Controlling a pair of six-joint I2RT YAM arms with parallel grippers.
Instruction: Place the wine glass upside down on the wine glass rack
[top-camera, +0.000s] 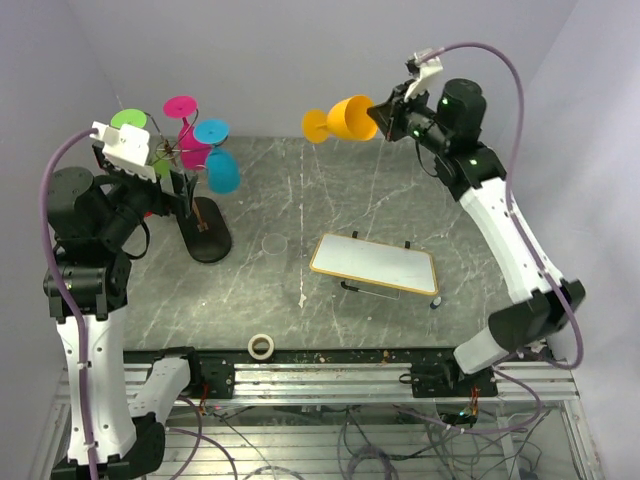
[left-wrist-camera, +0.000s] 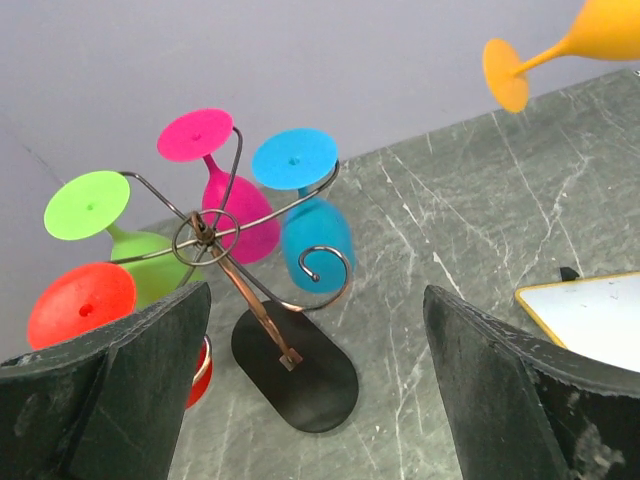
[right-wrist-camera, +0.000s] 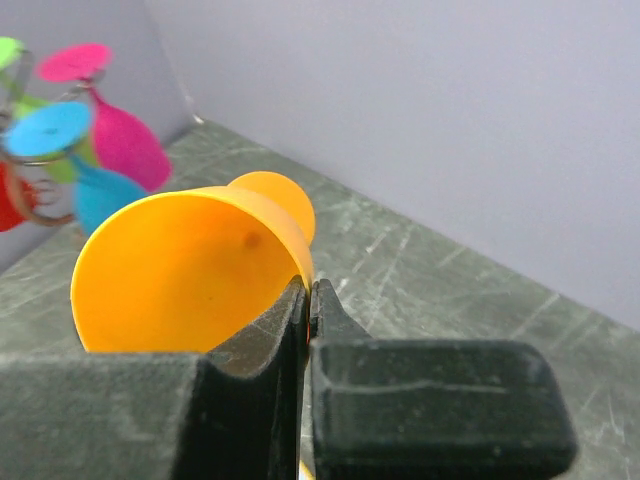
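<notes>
top view / right tool (top-camera: 378, 118): clamped shut on rim of the orange wine glass (top-camera: 340, 120), arm raised high over far right of tabletop (top-camera: 300, 190)
top view / wine glass: in the air, lying sideways, foot pointing left toward the rack, mouth toward the tool; not on rack
top view / wine glass rack (top-camera: 210, 243): far left of tabletop, black oval base down, upright; well apart from held glass
top view / hung glasses: green glass (top-camera: 128, 119), pink glass (top-camera: 180, 106), blue glass (top-camera: 222, 172) hang bowl-down, feet up on the wire arms
top view / left tool (top-camera: 160, 175): just beside rack on its left; jaw gap hard to tell here
top view / other: white board (top-camera: 375, 265) w/ yellow rim mid-tabletop; tape roll (top-camera: 262, 346) at near edge
left wrist / left tool (left-wrist-camera: 315, 310): jaws wide apart, nothing btwn them, looking down at rack
left wrist / rack (left-wrist-camera: 295, 372): base, slim stem, curled arms all clear; one scroll arm at front w/o a glass
left wrist / glasses: green (left-wrist-camera: 87, 204), pink (left-wrist-camera: 195, 135), blue (left-wrist-camera: 293, 158), red glass (left-wrist-camera: 80, 303), all inverted
left wrist / wine glass (left-wrist-camera: 505, 75): foot + stem at top right corner, off the rack
left wrist / board (left-wrist-camera: 590, 320): corner at right edge
right wrist / right tool (right-wrist-camera: 308, 300): fingers pinched tight on glass rim
right wrist / wine glass (right-wrist-camera: 180, 280): open bowl faces cam, foot behind it
right wrist / background: pink (right-wrist-camera: 125, 145) + blue (right-wrist-camera: 100, 195) glasses blurred at left
</notes>
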